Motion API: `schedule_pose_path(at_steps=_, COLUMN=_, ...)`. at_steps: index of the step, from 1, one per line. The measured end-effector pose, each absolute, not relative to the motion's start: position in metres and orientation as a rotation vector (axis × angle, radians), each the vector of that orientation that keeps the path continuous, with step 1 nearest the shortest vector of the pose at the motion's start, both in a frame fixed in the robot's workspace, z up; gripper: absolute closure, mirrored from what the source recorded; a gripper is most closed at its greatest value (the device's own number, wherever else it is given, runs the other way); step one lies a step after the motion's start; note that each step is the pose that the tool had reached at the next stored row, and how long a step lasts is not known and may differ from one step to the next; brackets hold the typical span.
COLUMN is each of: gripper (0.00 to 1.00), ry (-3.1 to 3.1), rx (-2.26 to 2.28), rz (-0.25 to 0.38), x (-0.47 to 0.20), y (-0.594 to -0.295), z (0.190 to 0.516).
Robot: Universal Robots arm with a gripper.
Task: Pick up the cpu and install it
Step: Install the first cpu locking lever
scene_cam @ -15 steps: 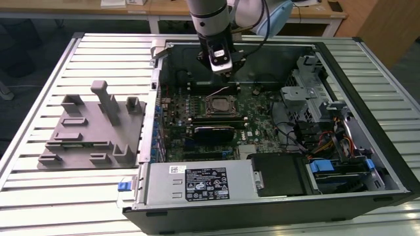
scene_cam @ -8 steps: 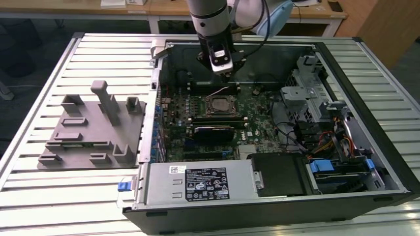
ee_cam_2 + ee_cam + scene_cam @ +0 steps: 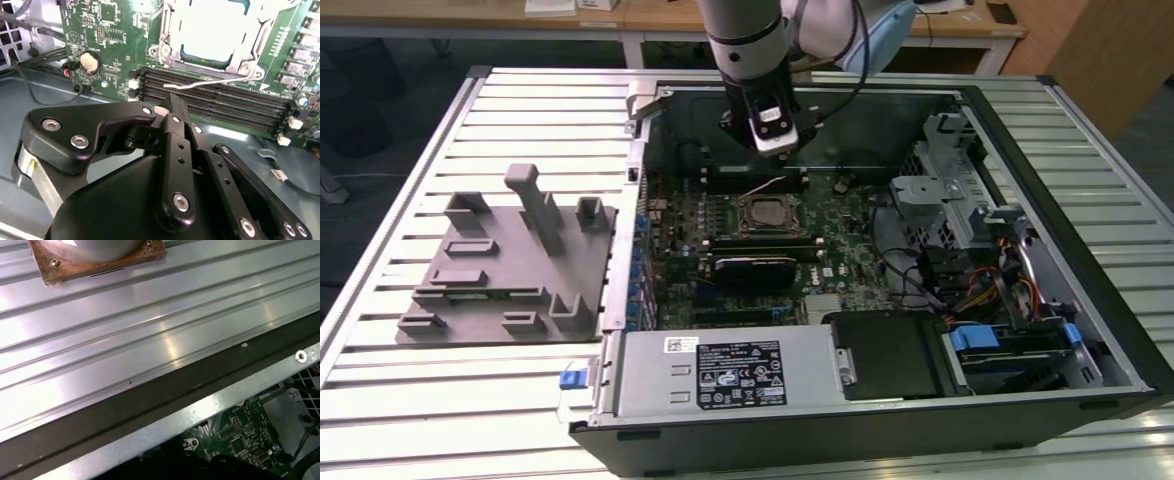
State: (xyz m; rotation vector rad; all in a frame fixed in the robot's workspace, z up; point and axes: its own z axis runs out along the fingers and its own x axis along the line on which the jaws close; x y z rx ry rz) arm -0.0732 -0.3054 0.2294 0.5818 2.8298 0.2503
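The cpu (image 3: 765,212) sits in the socket on the motherboard (image 3: 841,235) inside the open computer case (image 3: 1067,300) (its pale top plate (image 3: 212,30) shows in the second wrist view). The gripper (image 3: 167,107) hovers above the memory slots (image 3: 215,97) beside the socket, fingers pressed together, holding nothing.

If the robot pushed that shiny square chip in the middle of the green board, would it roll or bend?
Probably neither. The cpu looks flat and square, so it should not roll, and its metal-looking top suggests it is stiff. It sits inside the socket frame, which would likely stop sliding. The smooth top may be slippery.
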Motion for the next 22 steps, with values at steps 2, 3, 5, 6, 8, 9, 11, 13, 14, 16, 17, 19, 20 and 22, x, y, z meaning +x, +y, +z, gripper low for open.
schedule_pose_path(at_steps=2, gripper=0.89, ry=2.832, rx=0.573, rz=0.251, x=-0.073, y=-0.307, z=0.227)
schedule_pose_path(at_steps=3, gripper=0.89, ry=2.833, rx=0.569, rz=0.252, x=-0.073, y=-0.308, z=0.226)
schedule_pose_path(at_steps=5, gripper=0.89, ry=2.835, rx=0.563, rz=0.253, x=-0.073, y=-0.309, z=0.224)
schedule_pose_path(at_steps=6, gripper=0.89, ry=2.835, rx=0.56, rz=0.253, x=-0.073, y=-0.31, z=0.222)
schedule_pose_path(at_steps=8, gripper=0.89, ry=2.837, rx=0.556, rz=0.253, x=-0.074, y=-0.311, z=0.22)
schedule_pose_path(at_steps=9, gripper=0.89, ry=2.837, rx=0.554, rz=0.254, x=-0.074, y=-0.312, z=0.219)
schedule_pose_path(at_steps=11, gripper=0.89, ry=2.838, rx=0.551, rz=0.254, x=-0.074, y=-0.312, z=0.216)
schedule_pose_path(at_steps=13, gripper=0.89, ry=2.838, rx=0.55, rz=0.254, x=-0.074, y=-0.312, z=0.214)
schedule_pose_path(at_steps=14, gripper=0.89, ry=2.838, rx=0.549, rz=0.254, x=-0.074, y=-0.312, z=0.213)
schedule_pose_path(at_steps=16, gripper=0.89, ry=2.838, rx=0.549, rz=0.254, x=-0.074, y=-0.312, z=0.211)
schedule_pose_path(at_steps=17, gripper=0.89, ry=2.838, rx=0.548, rz=0.254, x=-0.074, y=-0.312, z=0.21)
schedule_pose_path(at_steps=19, gripper=0.89, ry=2.838, rx=0.548, rz=0.254, x=-0.074, y=-0.312, z=0.208)
schedule_pose_path(at_steps=20, gripper=0.89, ry=2.838, rx=0.548, rz=0.254, x=-0.074, y=-0.312, z=0.207)
schedule_pose_path(at_steps=22, gripper=0.89, ry=2.839, rx=0.547, rz=0.254, x=-0.074, y=-0.312, z=0.205)
